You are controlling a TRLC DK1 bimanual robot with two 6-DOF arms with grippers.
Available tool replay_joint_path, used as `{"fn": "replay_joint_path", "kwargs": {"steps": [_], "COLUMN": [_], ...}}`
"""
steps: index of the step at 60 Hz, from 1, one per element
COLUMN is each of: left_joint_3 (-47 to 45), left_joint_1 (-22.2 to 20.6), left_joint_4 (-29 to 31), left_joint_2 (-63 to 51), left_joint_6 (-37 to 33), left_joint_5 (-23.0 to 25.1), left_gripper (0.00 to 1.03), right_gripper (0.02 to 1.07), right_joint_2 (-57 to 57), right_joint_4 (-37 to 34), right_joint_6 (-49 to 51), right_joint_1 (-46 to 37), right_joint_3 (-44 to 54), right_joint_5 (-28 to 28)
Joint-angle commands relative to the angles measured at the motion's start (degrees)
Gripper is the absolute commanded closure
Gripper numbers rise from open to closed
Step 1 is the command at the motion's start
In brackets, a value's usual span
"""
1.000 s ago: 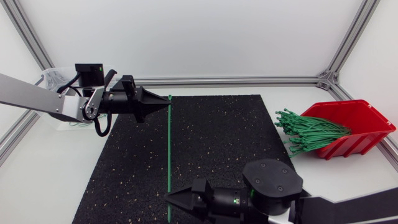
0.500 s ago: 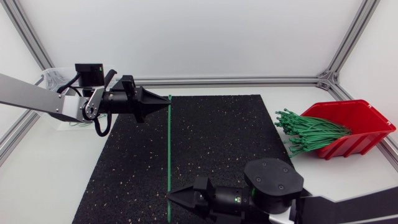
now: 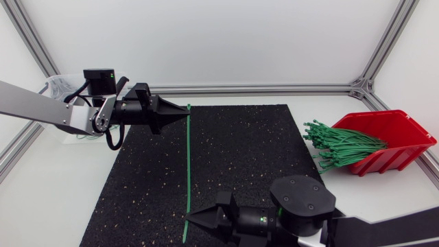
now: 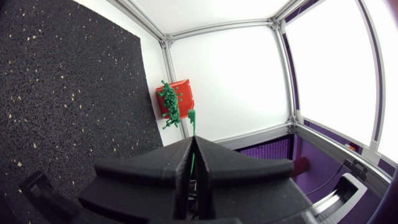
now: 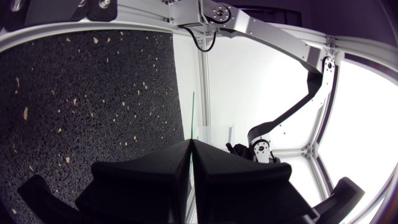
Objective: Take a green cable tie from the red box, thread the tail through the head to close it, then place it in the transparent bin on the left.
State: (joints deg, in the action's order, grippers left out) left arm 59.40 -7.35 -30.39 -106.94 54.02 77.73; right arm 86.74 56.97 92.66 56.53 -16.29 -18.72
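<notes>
Now the black mat (image 3: 233, 151) covers the worktop's middle. The red box (image 3: 394, 134) sits far right, the transparent bin (image 3: 58, 86) far left. Left fingers (image 3: 164, 113) and right fingers (image 3: 202, 221) each pinch one end of the straight green cable tie (image 3: 187, 165) over the mat. They should likely bend it slowly, aiming tail at head.

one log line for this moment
left end effector: shut on cable tie | right end effector: shut on cable tie | cable tie: straight, unlooped, above mat
</notes>
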Motion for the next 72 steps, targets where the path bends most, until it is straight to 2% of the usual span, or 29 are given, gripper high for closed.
{"fn": "replay_joint_path", "kwargs": {"steps": [1, 11, 17, 23, 26, 34, 45, 50, 62, 72], "left_joint_3": [-0.9, -2.6, -4.5, -5.9, -6.7, -8.1, -10.2, -11.0, -12.6, -13.7], "left_joint_1": [-0.3, -0.4, -0.6, -0.7, -0.7, -1.3, -2.3, -2.7, -4.1, -5.1], "left_joint_4": [-1.6, -3.7, -5.6, -6.8, -7.2, -7.7, -7.8, -8.0, -8.5, -8.5], "left_joint_2": [-0.6, 0.9, 2.6, 3.8, 4.5, 6.5, 9.2, 10.4, 12.1, 13.5], "left_joint_6": [0.5, 0.5, 0.1, 0.0, 0.0, -0.4, -1.5, -2.3, -5.0, -6.3], "left_joint_5": [0.3, 0.1, 0.1, 0.1, 0.0, -0.1, -0.7, -1.3, -2.5, -3.5], "left_gripper": [1.00, 1.00, 1.00, 1.00, 1.00, 1.00, 1.00, 1.00, 1.00, 1.00], "right_gripper": [1.01, 1.01, 1.01, 1.01, 1.01, 1.01, 1.01, 1.01, 1.01, 1.01], "right_joint_2": [-1.6, -3.6, -6.1, -6.4, -6.9, -8.2, -13.7, -16.6, -20.6, -21.9], "right_joint_4": [-1.0, -6.6, -15.0, -16.6, -19.0, -15.4, -16.8, -24.2, -32.2, -46.3], "right_joint_6": [-7.4, -20.1, -28.9, -32.8, -39.1, -50.9, -64.4, -70.2, -79.6, -90.5], "right_joint_1": [-0.2, -1.6, -2.3, -1.6, -1.5, -2.3, -2.1, -2.0, -2.5, -5.2], "right_joint_3": [-2.1, -5.5, -8.4, -8.8, -9.2, -8.1, -8.3, -10.9, -13.9, -22.6], "right_joint_5": [-0.3, -1.1, -1.6, -0.4, -0.9, -5.1, -7.3, -9.2, -14.7, -24.6]}}
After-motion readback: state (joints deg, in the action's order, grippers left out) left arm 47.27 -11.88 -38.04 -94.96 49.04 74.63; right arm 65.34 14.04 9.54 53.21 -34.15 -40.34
